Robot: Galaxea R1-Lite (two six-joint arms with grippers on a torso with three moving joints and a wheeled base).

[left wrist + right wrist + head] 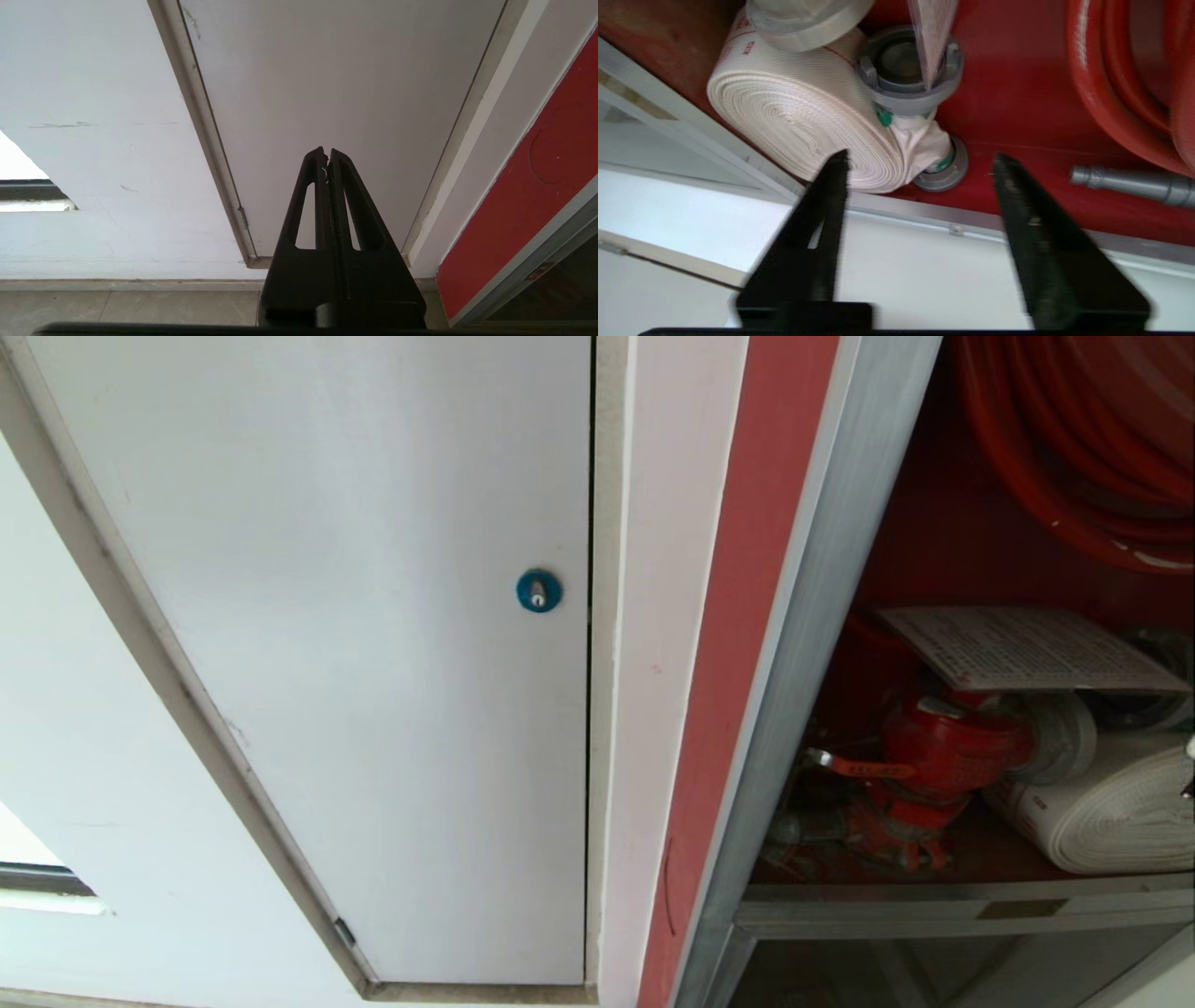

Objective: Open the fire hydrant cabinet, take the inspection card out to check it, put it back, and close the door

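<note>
The fire hydrant cabinet [822, 616] stands open at the right of the head view, and the door is out of view. Inside, the inspection card [1022, 649] lies flat on top of the red valve [948, 747], beside the white hose roll [1111, 812]. In the right wrist view my right gripper [920, 157] is open and holds nothing. It hovers just outside the cabinet's silver frame [924, 212], facing the hose roll [803, 121], with the card [931, 42] seen edge-on beyond it. My left gripper [327, 154] is shut and empty, parked facing a white panel.
A plain white panel [355, 663] with a blue round lock [539, 590] fills the left of the head view. The red hose reel [1125, 84] and a grey nozzle [1129, 184] sit in the cabinet next to the hose roll. Floor tiles [117, 308] show below the wall.
</note>
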